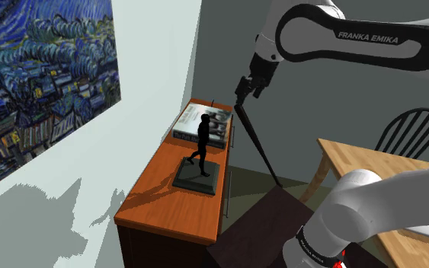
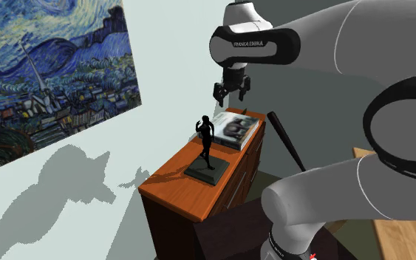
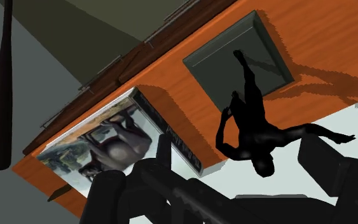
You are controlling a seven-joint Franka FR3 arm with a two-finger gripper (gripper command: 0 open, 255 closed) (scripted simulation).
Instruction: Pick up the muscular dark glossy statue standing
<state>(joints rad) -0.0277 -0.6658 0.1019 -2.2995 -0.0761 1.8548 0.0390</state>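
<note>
Subject: dark glossy statue (image 1: 202,145) of a muscular figure, fixed on a flat dark square base (image 1: 197,180).
Location: about mid-length of the orange-brown wooden table (image 1: 168,202), base flat on the top, close to the outer side.
Posture: upright, legs in a stride, one arm bent up toward the head.
Claw state: claw (image 2: 230,94) wide apart and holding nothing; in the wrist view the fingers (image 3: 336,173) stand either side of the figure's head with clear space between them and it.
Claw position: well above the table, over the end where a picture-covered book (image 1: 205,126) lies flat.
Governing relation: statue lies below the claw and off toward the shoulder view's lower left, on the near side of the book. The claw is not directly over it.
Long axis: vertical. The wrist view looks down along it, head nearest, base farthest.
Neighbouring items: book just beyond the base; dark bat (image 1: 257,141) leaning off the table's outer side, well apart from the statue.
Step in hand: judged to be the approach, with no contact yet made.
Requirement for next move: judged to need a shift along the table away from the book, then a descent with the jaws straddling the torso.
Risk: the raised arm and narrow limbs offer poor seating, and a closure on them may tip or twist the figure. The heavy-looking base may make the load hang unevenly.
</note>
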